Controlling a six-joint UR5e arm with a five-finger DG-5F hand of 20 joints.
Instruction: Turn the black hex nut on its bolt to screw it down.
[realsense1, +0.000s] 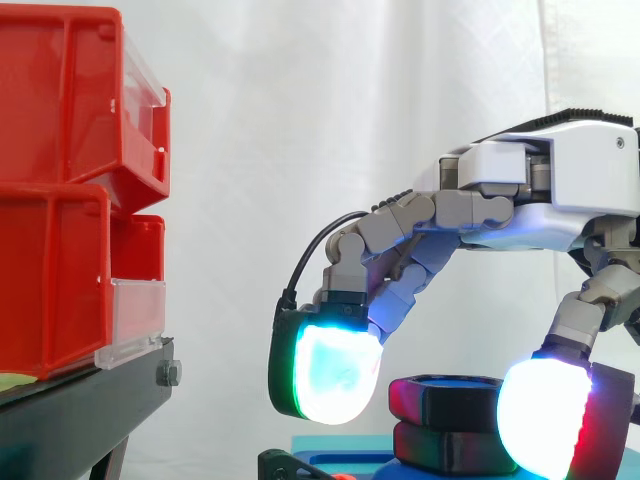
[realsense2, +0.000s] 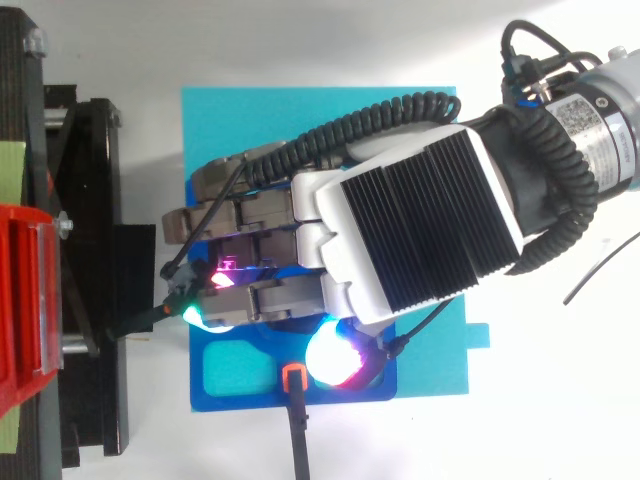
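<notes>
Two red bins are sitting stacked, one above the other, on a black stand at the left of the side view, their clear front panels facing right; a white curtain is hanging behind; a cyan sheet is lying flat on the white table, just beside the stand.

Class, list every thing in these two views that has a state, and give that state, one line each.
hand, poised over the nut; whether it grips cannot be told.
black hex nut, level, sitting above a second black hex piece.
blue base, flat on the cyan mat.
red bins, stacked on the black stand.
</notes>
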